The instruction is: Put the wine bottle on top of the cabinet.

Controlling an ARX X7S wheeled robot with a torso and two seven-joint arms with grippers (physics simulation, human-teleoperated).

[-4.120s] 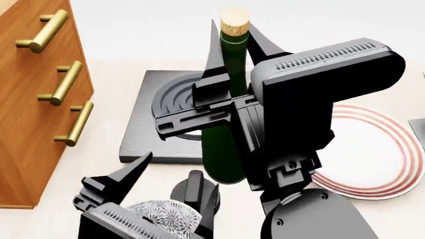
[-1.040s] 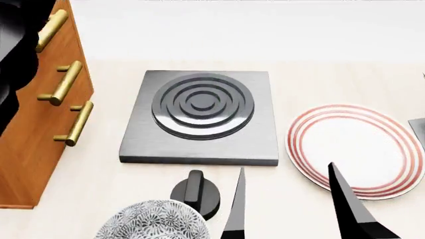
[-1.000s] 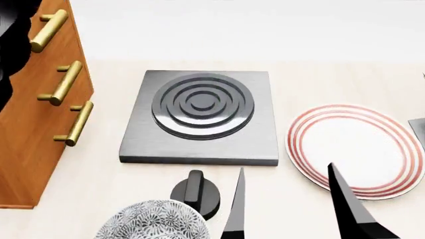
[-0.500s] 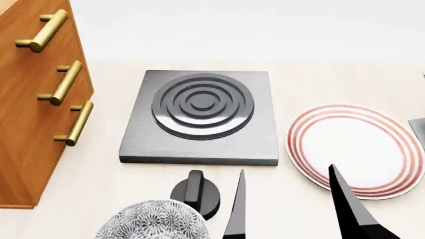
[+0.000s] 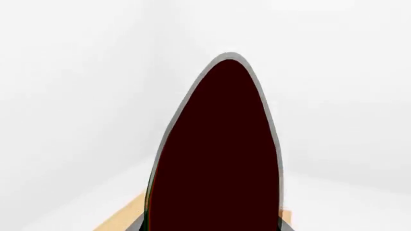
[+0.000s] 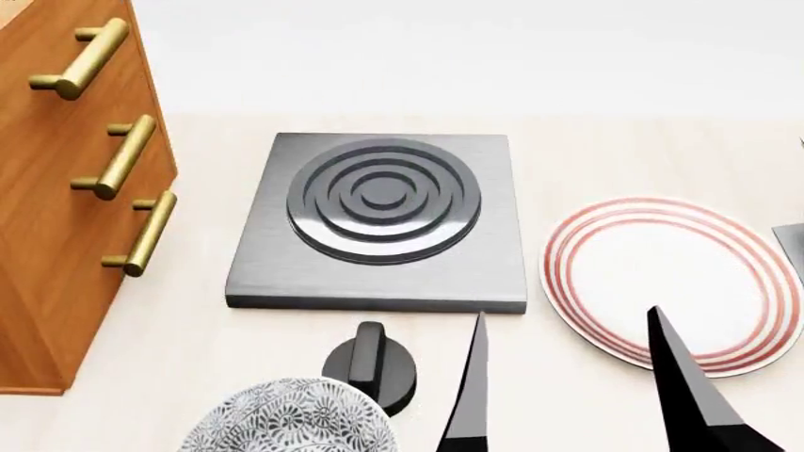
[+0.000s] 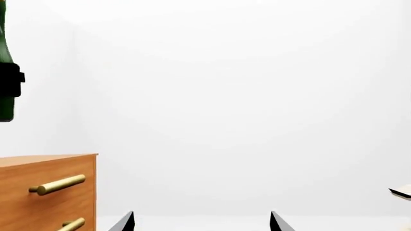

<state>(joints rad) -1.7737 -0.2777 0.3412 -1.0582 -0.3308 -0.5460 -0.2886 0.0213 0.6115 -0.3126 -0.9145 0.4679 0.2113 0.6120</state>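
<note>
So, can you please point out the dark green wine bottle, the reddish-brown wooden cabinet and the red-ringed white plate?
Dark green wine bottle (image 7: 6, 57): right wrist view, glass body at the picture's edge.
Reddish-brown wooden cabinet (image 7: 48, 159): right wrist view, top surface.
Red-ringed white plate (image 6: 653, 268): head view, bare white centre.

The cabinet (image 6: 51, 217) is showing smooth wood with brass-gold metal handles (image 6: 123, 155); the hotplate (image 6: 377, 221) is showing brushed grey metal.

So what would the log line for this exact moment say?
wine bottle: held in the air above cabinet top, not set down | left gripper: shut on bottle | right gripper: open, empty, high over table
</note>
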